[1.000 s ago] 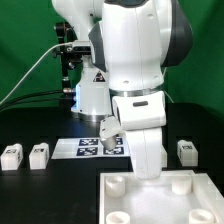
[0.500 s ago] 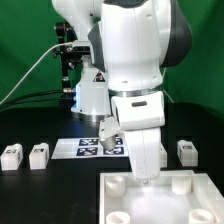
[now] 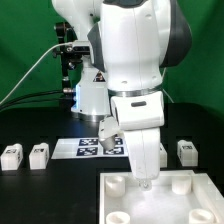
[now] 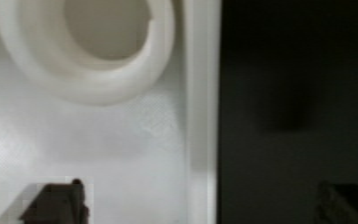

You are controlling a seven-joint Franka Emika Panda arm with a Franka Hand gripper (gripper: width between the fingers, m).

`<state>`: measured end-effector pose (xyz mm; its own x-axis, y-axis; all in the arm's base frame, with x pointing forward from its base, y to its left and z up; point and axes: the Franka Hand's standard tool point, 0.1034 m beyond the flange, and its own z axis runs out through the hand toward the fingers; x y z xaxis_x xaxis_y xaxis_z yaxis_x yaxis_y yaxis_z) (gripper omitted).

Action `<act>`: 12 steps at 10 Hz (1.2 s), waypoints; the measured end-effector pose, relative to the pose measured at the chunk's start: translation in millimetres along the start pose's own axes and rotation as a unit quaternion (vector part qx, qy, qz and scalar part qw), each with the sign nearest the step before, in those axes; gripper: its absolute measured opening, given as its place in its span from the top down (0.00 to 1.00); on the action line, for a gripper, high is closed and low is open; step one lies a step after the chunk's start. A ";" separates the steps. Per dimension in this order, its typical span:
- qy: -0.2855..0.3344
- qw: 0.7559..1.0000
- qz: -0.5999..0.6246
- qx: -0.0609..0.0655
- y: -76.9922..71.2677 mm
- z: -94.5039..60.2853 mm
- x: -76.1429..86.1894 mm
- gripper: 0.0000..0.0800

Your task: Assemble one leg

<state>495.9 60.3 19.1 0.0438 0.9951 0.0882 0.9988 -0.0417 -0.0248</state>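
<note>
Four small white legs with marker tags lie on the black table: two at the exterior view's left (image 3: pixel 12 154) (image 3: pixel 38 153) and two at its right (image 3: pixel 186 150). My gripper (image 3: pixel 147 184) points straight down over the far edge of the large white panel (image 3: pixel 160 205), between its two far corner sockets, close to its surface. In the wrist view my gripper (image 4: pixel 197 202) is open wide and empty; one dark fingertip (image 4: pixel 55 200) is over the panel (image 4: pixel 123 140), the other over the dark table. A round socket (image 4: pixel 101 45) shows beside the panel's edge.
The marker board (image 3: pixel 95 147) lies on the table behind my gripper. The panel has raised round sockets at its corners (image 3: pixel 116 184) (image 3: pixel 181 184). The arm's base and cables stand at the back before a green backdrop.
My gripper has opened wide without moving. The legs and the panel have not moved.
</note>
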 end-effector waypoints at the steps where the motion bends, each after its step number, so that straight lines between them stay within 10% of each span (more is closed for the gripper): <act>1: 0.000 1.000 0.000 0.000 0.0 0.0 -0.1 0.19; 7: -0.001 0.998 0.060 -0.006 -5.4 -8.9 3.9 0.19; 12: 0.005 0.940 0.340 -0.011 -30.4 -24.5 71.5 0.19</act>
<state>469.2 130.6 50.5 0.6725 0.7369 0.0685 0.7401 -0.6701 -0.0572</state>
